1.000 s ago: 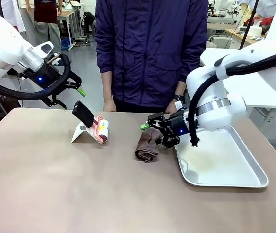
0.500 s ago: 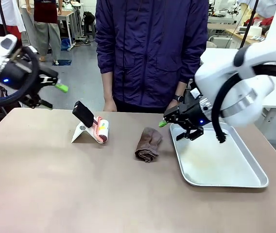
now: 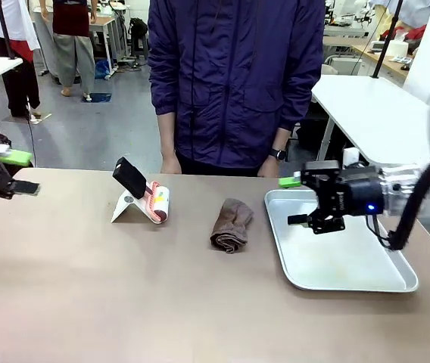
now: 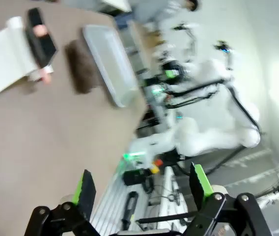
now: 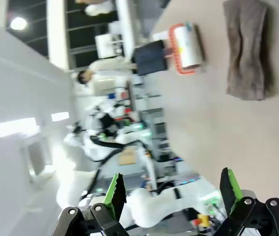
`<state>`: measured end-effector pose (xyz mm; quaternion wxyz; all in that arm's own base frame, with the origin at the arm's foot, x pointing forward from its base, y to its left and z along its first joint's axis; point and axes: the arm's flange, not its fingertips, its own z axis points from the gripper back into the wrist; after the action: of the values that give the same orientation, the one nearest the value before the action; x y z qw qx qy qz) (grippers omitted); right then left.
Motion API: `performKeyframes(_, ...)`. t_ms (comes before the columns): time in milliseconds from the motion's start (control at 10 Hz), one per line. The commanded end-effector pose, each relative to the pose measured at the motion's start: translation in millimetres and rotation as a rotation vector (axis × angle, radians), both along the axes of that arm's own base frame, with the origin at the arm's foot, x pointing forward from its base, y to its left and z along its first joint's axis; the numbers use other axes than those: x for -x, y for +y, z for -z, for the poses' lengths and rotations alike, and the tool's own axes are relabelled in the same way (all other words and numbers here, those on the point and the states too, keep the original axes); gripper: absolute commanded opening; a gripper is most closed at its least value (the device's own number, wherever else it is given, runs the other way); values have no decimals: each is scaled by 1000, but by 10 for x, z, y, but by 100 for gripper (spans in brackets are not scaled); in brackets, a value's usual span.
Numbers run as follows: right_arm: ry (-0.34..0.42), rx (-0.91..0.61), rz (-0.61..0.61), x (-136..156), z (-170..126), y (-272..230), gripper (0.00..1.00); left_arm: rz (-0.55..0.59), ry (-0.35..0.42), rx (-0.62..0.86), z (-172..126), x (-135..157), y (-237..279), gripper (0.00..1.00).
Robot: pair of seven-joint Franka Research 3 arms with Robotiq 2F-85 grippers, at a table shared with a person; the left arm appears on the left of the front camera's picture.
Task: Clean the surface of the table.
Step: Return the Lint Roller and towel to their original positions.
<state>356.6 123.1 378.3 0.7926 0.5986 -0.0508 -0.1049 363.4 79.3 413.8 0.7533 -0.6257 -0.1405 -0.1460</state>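
Both arms have drawn back from the brown cloth (image 3: pixel 232 224) on the table (image 3: pixel 124 287): left gripper (image 3: pixel 12 172) at table's left edge, right gripper (image 3: pixel 297 200) over the tray (image 3: pixel 366 281), both jaws spread wide, empty.

Beige-brown table (image 3: pixel 124 287), brown cloth (image 3: pixel 231 225), silver tray (image 3: pixel 351 281), perhaps red-trimmed roller (image 3: pixel 158 203).

Table (image 3: pixel 124 302) front free — roller (image 3: pixel 157 203), cloth (image 3: pixel 231 224), tray (image 3: pixel 397 283) behind.
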Motion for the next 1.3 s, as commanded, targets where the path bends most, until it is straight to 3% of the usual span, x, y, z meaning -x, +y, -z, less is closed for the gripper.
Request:
performKeyframes(0, -4, -134, 65, 411, 470, -525, 100, 34, 18, 168, 245, -78, 199, 100)
performKeyframes(300, -12, -260, 206, 705, 739, -1158, 100, 27, 81, 159, 448, -178, 239, 100)
performKeyframes(400, -37, -294, 247, 751, 788, -1269, 100, 43, 60, 118, 456, -232, 241, 100)
performKeyframes(500, -64, -318, 286, 768, 819, -1314, 100, 14, 109, 91, 450, -320, 235, 100)
performKeyframes(600, 21, -258, 241, -172, 710, -1385, 100, 38, 78, 146, 541, -141, 226, 100)
performKeyframes(1200, 21, -258, 241, -172, 710, -1385, 100, 38, 78, 146, 541, -141, 226, 100)
